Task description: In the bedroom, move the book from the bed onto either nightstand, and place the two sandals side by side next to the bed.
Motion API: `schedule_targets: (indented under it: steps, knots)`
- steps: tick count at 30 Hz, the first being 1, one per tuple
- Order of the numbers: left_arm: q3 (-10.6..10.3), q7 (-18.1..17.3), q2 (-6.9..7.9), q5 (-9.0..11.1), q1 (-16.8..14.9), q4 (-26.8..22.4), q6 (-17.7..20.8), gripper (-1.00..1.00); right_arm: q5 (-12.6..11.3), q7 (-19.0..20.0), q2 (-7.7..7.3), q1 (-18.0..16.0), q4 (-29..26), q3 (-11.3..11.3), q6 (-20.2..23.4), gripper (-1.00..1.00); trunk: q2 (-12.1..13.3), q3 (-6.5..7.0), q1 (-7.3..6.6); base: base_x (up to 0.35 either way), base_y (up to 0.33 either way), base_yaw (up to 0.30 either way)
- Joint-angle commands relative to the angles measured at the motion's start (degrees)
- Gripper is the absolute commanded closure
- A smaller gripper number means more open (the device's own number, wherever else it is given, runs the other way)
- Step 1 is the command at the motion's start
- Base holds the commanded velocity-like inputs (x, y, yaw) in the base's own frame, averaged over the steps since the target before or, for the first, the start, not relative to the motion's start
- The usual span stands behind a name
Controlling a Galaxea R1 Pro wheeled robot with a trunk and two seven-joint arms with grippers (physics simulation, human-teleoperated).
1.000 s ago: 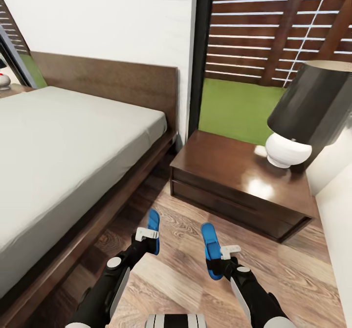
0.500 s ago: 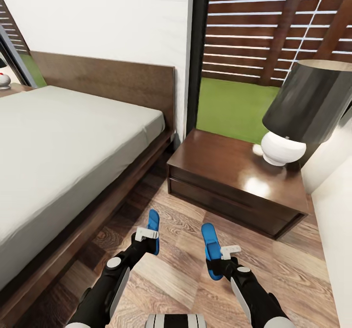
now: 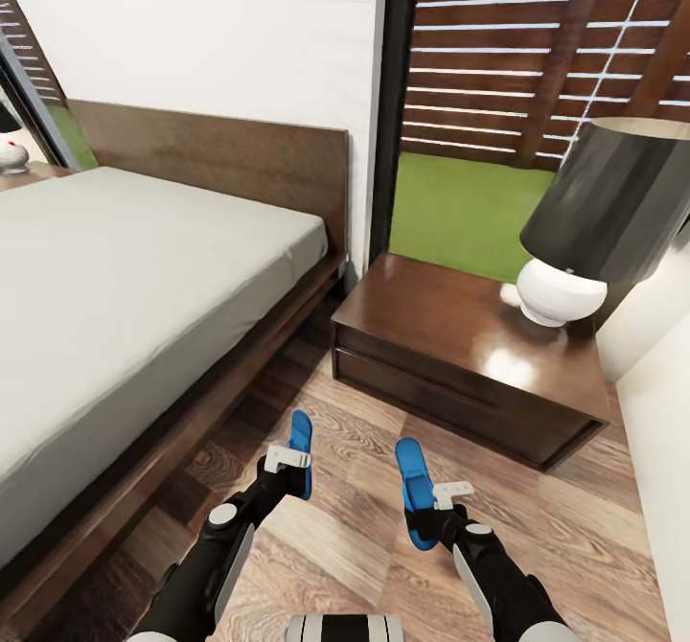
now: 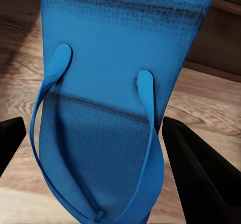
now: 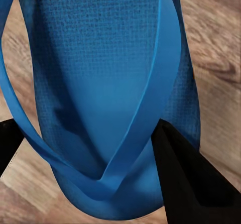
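Two bright blue sandals hang just above the wood floor between the bed [image 3: 125,268] and the nightstand [image 3: 450,335]. My left gripper [image 3: 287,460] is shut on the left sandal [image 3: 301,436], nearer the bed frame. In the left wrist view, that sandal [image 4: 115,58] sits strap side up between the dark fingers [image 4: 201,179]. My right gripper [image 3: 438,506] is shut on the right sandal [image 3: 412,479]. The right wrist view has this sandal [image 5: 100,58] close up, over the planks. Both sandals point toward me, about a sandal's length apart. The book is out of view.
A lamp [image 3: 585,230] with a dark shade and white base stands on the nightstand's right end. A white wall [image 3: 661,412] closes in at the right. A dark-framed window [image 3: 479,182] is behind the nightstand. Another low stand [image 3: 19,174] lies beyond the bed.
The whole picture has shifted slightly, so the camera has moved. Both grippers hold the sandals in the same pose as before.
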Motion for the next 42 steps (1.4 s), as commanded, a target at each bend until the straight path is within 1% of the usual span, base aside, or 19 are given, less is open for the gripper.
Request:
schedule_targets:
  steps: [1, 36, 42]
  knots:
    - [0.11, -0.25, -0.03, -0.62, -0.01, -0.1, 0.2, 1.0, 0.4, 0.16, 0.01, 0.02, -0.14, -0.06, 0.39, 1.0, -0.02, -0.06, -0.01, 0.0, 0.0, 0.209]
    - [0.11, -0.25, -0.01, -0.62, 0.0, -0.1, 0.2, 1.0, 0.4, 0.23, -0.07, 0.06, -0.14, -0.06, 0.39, 1.0, -0.02, -0.13, -0.01, 0.0, 0.0, 0.286]
    - [0.11, -0.25, -0.01, -0.62, 0.0, -0.1, 0.2, 1.0, 0.4, 0.18, -0.07, 0.02, -0.14, -0.06, 0.39, 1.0, -0.02, -0.13, -0.01, -0.163, 0.0, 0.076]
